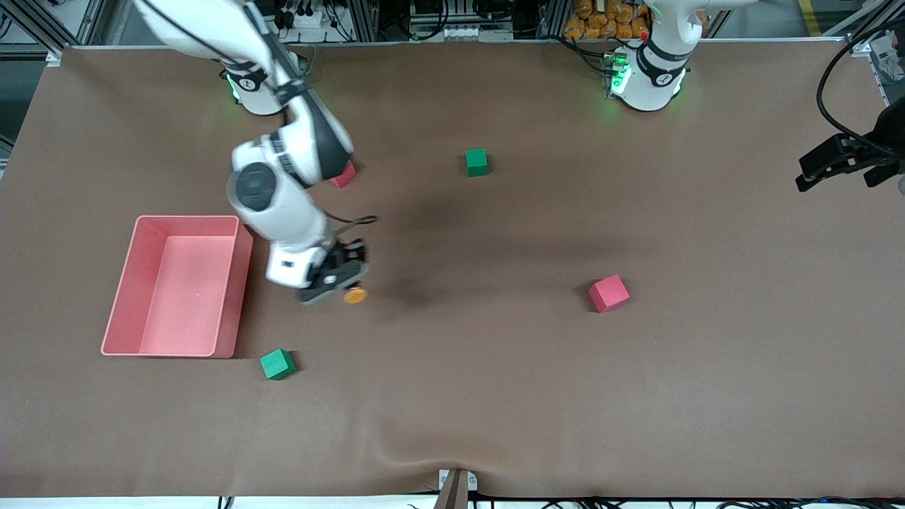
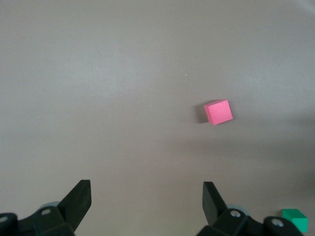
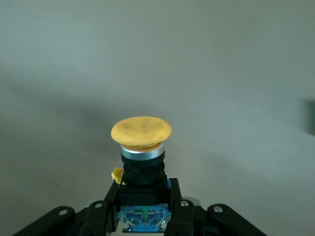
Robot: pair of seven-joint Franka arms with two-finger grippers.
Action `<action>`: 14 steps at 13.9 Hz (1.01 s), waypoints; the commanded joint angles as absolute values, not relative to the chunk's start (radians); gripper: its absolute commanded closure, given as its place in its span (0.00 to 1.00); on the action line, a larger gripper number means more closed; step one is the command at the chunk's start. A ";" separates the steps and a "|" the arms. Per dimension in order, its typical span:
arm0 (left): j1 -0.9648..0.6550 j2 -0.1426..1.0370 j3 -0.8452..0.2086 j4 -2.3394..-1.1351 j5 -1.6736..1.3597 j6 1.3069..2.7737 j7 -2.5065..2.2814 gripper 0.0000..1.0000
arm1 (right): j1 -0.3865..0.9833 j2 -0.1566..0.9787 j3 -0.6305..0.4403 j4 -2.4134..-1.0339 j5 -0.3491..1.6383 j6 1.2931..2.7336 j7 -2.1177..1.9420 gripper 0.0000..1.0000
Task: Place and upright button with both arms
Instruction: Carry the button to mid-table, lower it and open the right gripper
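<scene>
Left of centre in the front view, beside the pink plastic bin [image 1: 178,285], the right gripper [image 1: 338,277] was clamped on the button [image 1: 355,295] by its black body. The button's long axis ran straight out from the fingertips, its smooth, domed orange cap leading. At the frame's right edge the left gripper [image 1: 845,164] waited over bare brown table [image 1: 495,396], jaws apart, well away; a matte red foam cube [image 2: 218,112] lay below it.

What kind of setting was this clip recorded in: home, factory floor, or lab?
Most likely a robotics lab. Two white arms are bolted along a brown-covered table, with aluminium framing and cabling at its edge, and only test props laid out: foam cubes, a pink bin, and the button.
</scene>
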State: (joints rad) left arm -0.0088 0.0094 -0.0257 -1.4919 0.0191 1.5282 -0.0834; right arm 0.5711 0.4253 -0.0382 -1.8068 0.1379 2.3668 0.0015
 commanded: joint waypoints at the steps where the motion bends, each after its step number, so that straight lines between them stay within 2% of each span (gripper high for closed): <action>1: -0.012 0.012 -0.035 -1.486 0.023 1.520 -0.080 0.00 | 0.690 0.582 -0.054 -1.601 0.158 2.352 0.206 1.00; 6: -0.018 0.017 -0.058 -1.486 0.023 1.528 -0.100 0.00 | 0.830 0.799 -0.054 -1.356 0.153 2.362 0.489 1.00; 8: -0.031 0.018 -0.078 -1.488 0.038 1.539 -0.103 0.00 | 0.862 0.836 -0.054 -1.332 0.153 2.393 0.550 1.00; 11: -0.011 0.008 -0.077 -1.488 0.041 1.531 -0.078 0.00 | 0.908 0.902 -0.046 -1.304 0.155 2.525 0.649 1.00; 14: -0.014 0.015 -0.083 -1.511 0.041 1.520 -0.098 0.00 | 0.933 0.994 -0.044 -1.201 0.155 2.528 0.722 1.00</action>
State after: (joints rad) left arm -0.0165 0.0182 -0.0716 -1.4960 0.0229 1.5301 -0.0891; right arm 0.9206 0.9133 -0.0378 -1.3125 0.1385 2.5317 0.6799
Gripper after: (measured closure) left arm 0.000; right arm 0.590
